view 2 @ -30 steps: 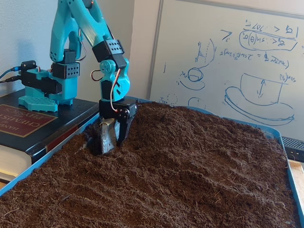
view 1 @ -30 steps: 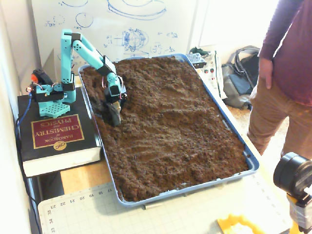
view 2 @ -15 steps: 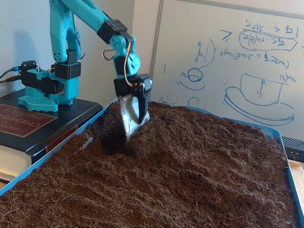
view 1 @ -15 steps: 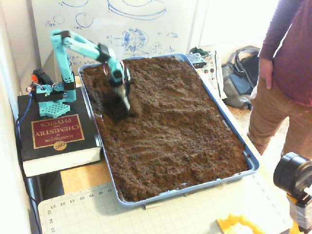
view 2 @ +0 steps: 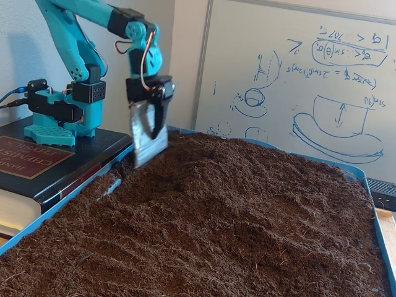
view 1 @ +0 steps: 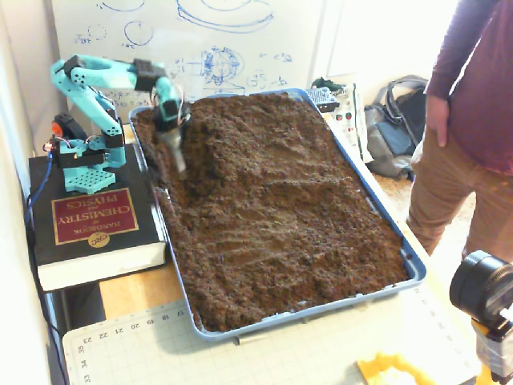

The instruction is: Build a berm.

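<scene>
Crumbly matt soil [view 2: 235, 210]; glossy plastic tray [view 1: 393, 233]

person [view 1: 473, 120]: head cut off by frame | tray [view 2: 62, 207]: near edge cropped

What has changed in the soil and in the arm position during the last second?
The tool rose out of the soil near the tray's left edge, swept a load toward the middle, then drew back above the surface near the arm's base. The berm beside it looks higher. The book, whiteboard and standing person stayed as they were.
</scene>
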Robot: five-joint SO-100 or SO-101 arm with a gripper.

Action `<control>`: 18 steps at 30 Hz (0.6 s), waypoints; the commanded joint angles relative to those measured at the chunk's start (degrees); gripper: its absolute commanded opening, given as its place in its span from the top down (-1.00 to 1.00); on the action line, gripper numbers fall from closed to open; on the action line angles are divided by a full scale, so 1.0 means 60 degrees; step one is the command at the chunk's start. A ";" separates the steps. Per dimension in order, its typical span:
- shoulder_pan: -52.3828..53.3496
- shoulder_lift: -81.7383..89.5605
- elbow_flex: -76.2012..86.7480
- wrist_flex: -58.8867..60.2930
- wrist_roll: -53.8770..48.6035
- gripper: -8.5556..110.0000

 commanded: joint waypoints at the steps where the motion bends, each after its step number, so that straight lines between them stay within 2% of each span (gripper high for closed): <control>1: 0.0000 -0.0820 -0.0059 -0.0352 -0.0088 0.85; 11: 0.0015 -0.5244 -0.1260 -0.4600 -0.0073 0.85; 18: 0.0015 -0.7046 -0.3896 -0.5186 0.0059 0.85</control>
